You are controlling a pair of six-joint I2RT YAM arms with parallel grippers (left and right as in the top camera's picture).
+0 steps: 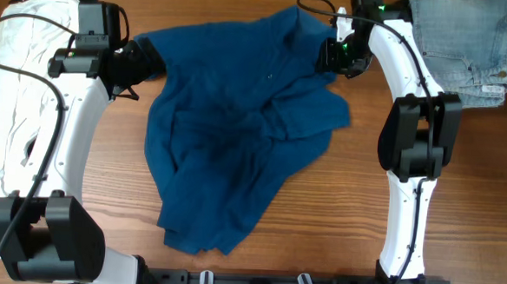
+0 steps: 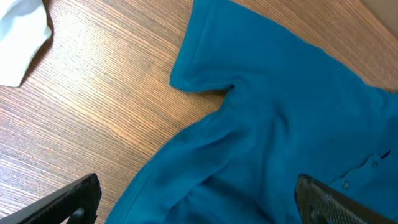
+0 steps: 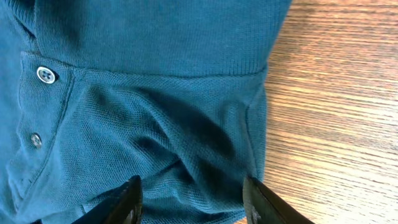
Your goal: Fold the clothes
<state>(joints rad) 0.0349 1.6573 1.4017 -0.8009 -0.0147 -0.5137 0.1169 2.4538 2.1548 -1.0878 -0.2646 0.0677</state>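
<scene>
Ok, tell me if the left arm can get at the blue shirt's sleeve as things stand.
Probably yes. The left gripper hangs open over the shirt, and the sleeve lies flat on the table just ahead, nothing on top. The white garment sits off to the side.

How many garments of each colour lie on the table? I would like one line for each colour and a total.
dark-blue shirt: 1
white garment: 1
pale-blue jeans: 1
Total: 3
A dark patch at the edge of the white garment is too hidden to count.
</scene>
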